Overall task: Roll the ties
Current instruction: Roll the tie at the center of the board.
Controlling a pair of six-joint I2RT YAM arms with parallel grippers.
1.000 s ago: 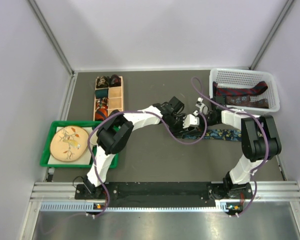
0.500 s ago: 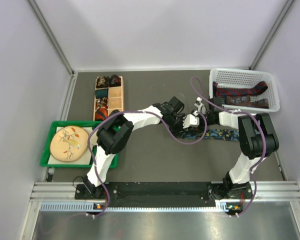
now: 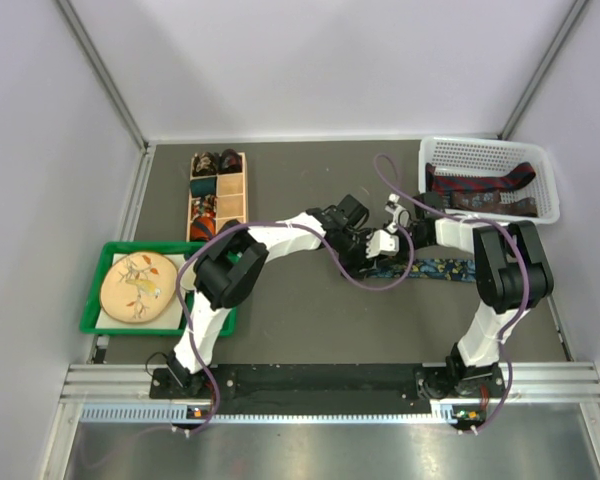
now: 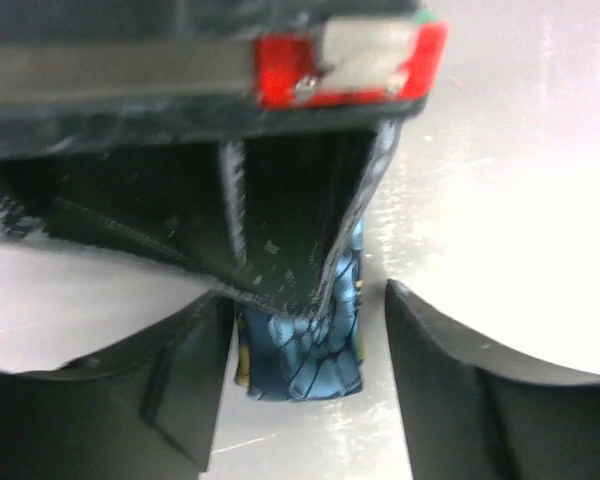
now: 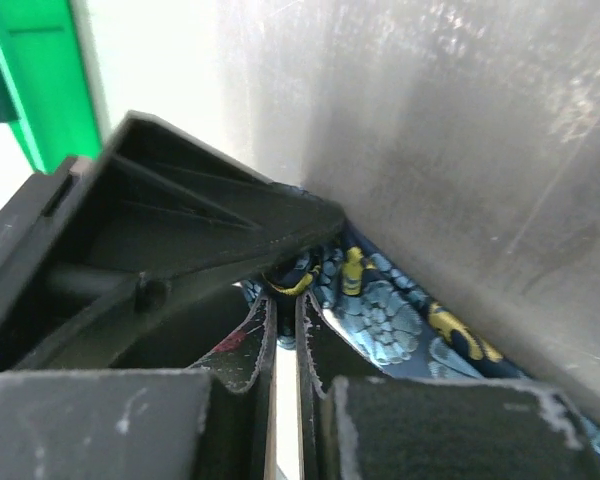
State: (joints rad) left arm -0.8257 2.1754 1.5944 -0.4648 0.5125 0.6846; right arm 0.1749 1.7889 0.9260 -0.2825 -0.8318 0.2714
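Note:
The dark blue floral tie (image 3: 442,268) lies flat on the grey table, running right from the two grippers. My left gripper (image 3: 361,254) is open, its fingers on either side of the tie's rolled end (image 4: 305,362). My right gripper (image 3: 378,246) meets it from the right and is shut on a fold of the same tie (image 5: 390,312); in the right wrist view the fabric sits between its nearly closed fingertips (image 5: 263,322). The right gripper's dark body fills the top of the left wrist view. Dark red and navy ties (image 3: 480,188) lie in the white basket.
The white basket (image 3: 485,152) stands at the back right. A wooden divided box (image 3: 231,192) with several small tie coils stands at the back left. A green tray (image 3: 94,291) with a patterned plate sits at the left, near the front.
The right arm's elbow has shifted slightly left and back. Both grippers stay together at the tie's left end.

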